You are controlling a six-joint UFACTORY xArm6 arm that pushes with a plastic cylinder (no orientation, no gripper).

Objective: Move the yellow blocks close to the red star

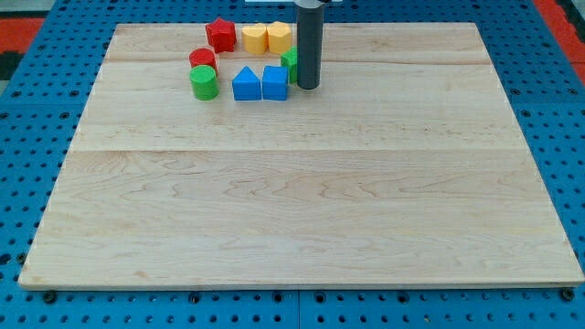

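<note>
The red star [220, 34] sits near the view's top left of the wooden board. Two yellow blocks lie just right of it: one yellow block [254, 37] almost touching the star, and a yellow hexagon-like block [279, 37] touching the first. My tip [308, 86] is below and right of the yellow blocks, right beside a green block [289, 64] that the rod partly hides.
A red cylinder [202, 59] and a green cylinder [204, 82] stand below the star. A blue triangle-topped block [245, 84] and a blue cube [274, 82] sit left of my tip. The wooden board [302, 201] lies on a blue pegboard.
</note>
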